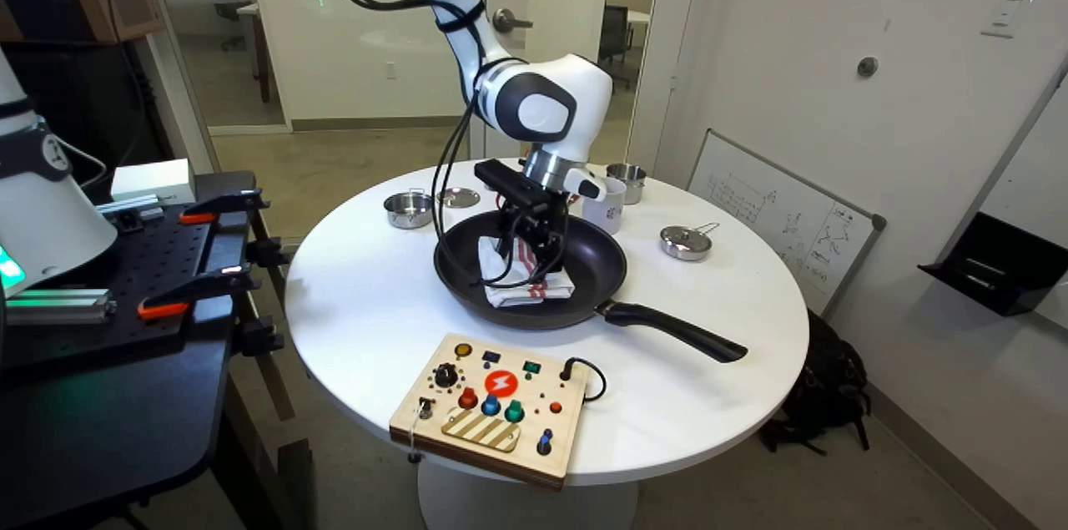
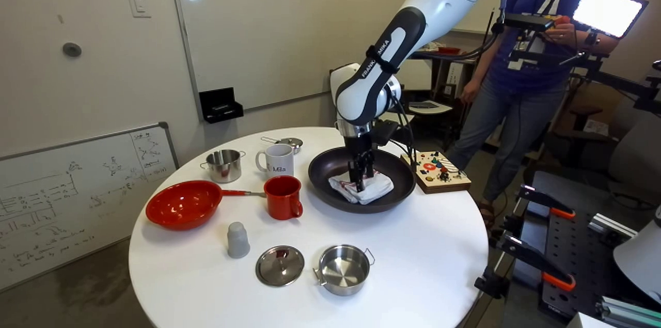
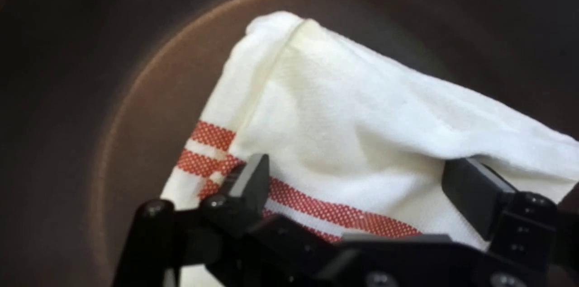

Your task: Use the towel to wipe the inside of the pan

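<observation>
The black pan [image 1: 594, 254] stands on the white round table, and its handle points away from the arm's base side. It also shows in an exterior view [image 2: 323, 170] and the wrist view [image 3: 149, 110]. The folded white towel [image 2: 381, 187] with red stripes lies inside the pan, rumpled; it also shows in an exterior view [image 1: 546, 290] and fills the middle of the wrist view [image 3: 325, 110]. My gripper [image 3: 359, 176] points down into the pan, fingers wide apart. Both fingertips are at the towel, with loose cloth between them; the right fingertip presses against a fold. The gripper hides part of the towel.
A wooden box with knobs [image 1: 492, 405] sits beside the pan. A white mug [image 2: 280, 161] and a red cup [image 2: 283, 198] stand close to the pan. A red pan [image 2: 183, 206], metal pots [image 2: 345, 271], a lid [image 2: 280, 266] and a grey shaker [image 2: 238, 241] are also on the table.
</observation>
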